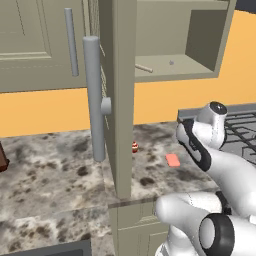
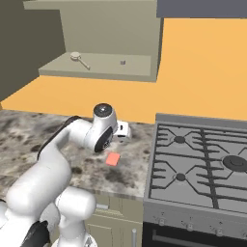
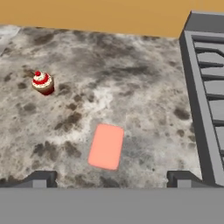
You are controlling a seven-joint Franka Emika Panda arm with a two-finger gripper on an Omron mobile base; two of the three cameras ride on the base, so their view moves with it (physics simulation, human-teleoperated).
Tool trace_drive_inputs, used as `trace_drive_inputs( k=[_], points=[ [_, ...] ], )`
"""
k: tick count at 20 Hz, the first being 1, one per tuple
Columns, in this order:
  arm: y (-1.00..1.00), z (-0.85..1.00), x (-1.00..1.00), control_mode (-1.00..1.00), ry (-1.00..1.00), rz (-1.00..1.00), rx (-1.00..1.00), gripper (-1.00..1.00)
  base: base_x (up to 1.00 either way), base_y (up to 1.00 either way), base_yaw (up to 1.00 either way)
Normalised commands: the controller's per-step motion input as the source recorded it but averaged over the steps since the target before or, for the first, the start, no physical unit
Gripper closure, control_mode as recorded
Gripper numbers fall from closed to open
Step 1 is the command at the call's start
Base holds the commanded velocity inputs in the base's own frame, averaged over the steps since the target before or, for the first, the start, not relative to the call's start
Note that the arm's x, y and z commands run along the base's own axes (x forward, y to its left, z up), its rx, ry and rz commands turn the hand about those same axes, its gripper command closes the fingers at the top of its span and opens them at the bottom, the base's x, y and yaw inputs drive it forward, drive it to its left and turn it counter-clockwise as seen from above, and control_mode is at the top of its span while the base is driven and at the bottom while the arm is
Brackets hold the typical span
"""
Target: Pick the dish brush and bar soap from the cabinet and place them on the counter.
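A simulated kitchen. The salmon-pink bar soap (image 3: 106, 146) lies flat on the mottled stone tabletop (image 3: 131, 87), between the stove (image 2: 202, 164) on one side and a tiny red-and-white cupcake-like object (image 3: 43, 82) on the other, well apart from both. The gripper (image 3: 111, 178) hangs over the soap, released: its 2 dark fingertips stand wide apart with nothing between them, not touching the slab. From the base cameras the gripper itself is mostly hidden behind the arm's white wrist.

Above, the taupe cabinet (image 2: 111, 29) stands open. The dish brush (image 2: 80, 60) lies on its shelf, round head toward the back; from the left side only the end of its handle shows, the rest hidden by the open door (image 1: 118, 100). A small grey speck (image 2: 122, 62) beside it is too small to identify.
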Motion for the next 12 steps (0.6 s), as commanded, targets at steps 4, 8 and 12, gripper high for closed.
trace_drive_inputs(
  k=[4,8,12],
  points=[
    [0.0,0.0,-0.53,-1.0,-0.11,0.0,0.0,-1.0,0.0,0.0,0.0],
    [0.0,0.22,-0.45,-1.0,-0.04,0.0,0.0,-1.0,0.0,0.0,0.0],
    [0.0,0.46,-0.37,-1.0,0.0,0.0,0.0,-1.0,0.0,0.0,0.0]
  ],
)
